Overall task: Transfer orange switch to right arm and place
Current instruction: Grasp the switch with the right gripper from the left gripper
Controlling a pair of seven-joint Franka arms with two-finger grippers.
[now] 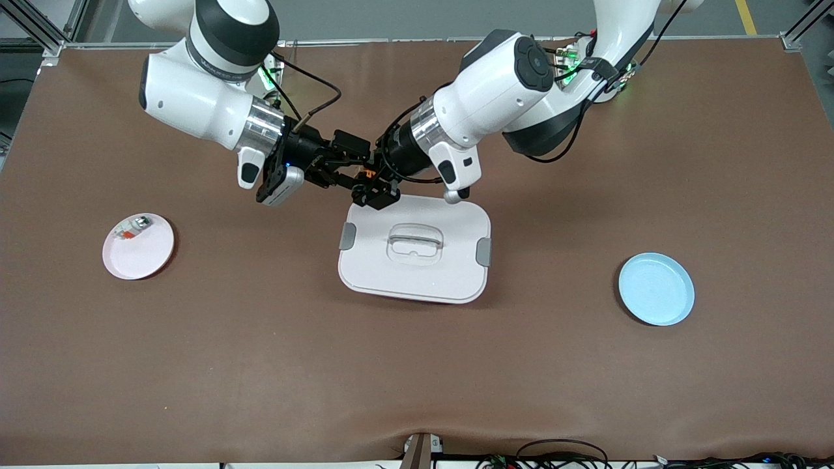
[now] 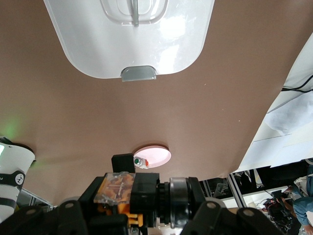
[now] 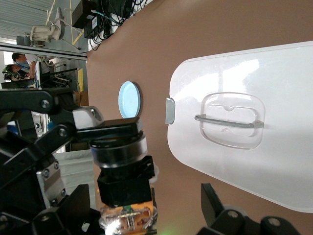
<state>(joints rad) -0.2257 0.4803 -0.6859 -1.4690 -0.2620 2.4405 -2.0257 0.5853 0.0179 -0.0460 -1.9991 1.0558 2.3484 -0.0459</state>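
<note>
The orange switch point(image 1: 369, 174) hangs in the air over the farther corner of a white lidded box point(image 1: 449, 277), between the two hands. My left gripper point(image 1: 376, 187) is shut on the switch point(image 2: 146, 191) at its silver-ringed head. My right gripper point(image 1: 352, 170) is open around the orange terminal end of the switch point(image 3: 126, 188). In the right wrist view, my right gripper point(image 3: 146, 208) has one black finger on each side of that end, and both stand apart from it.
The white box's lid point(image 3: 288, 166) has a clear handle point(image 1: 415, 243) and grey side clips. A pink plate point(image 1: 146, 257) holding a small white-and-grey part point(image 1: 133, 228) lies toward the right arm's end. A blue plate point(image 1: 656, 288) lies toward the left arm's end.
</note>
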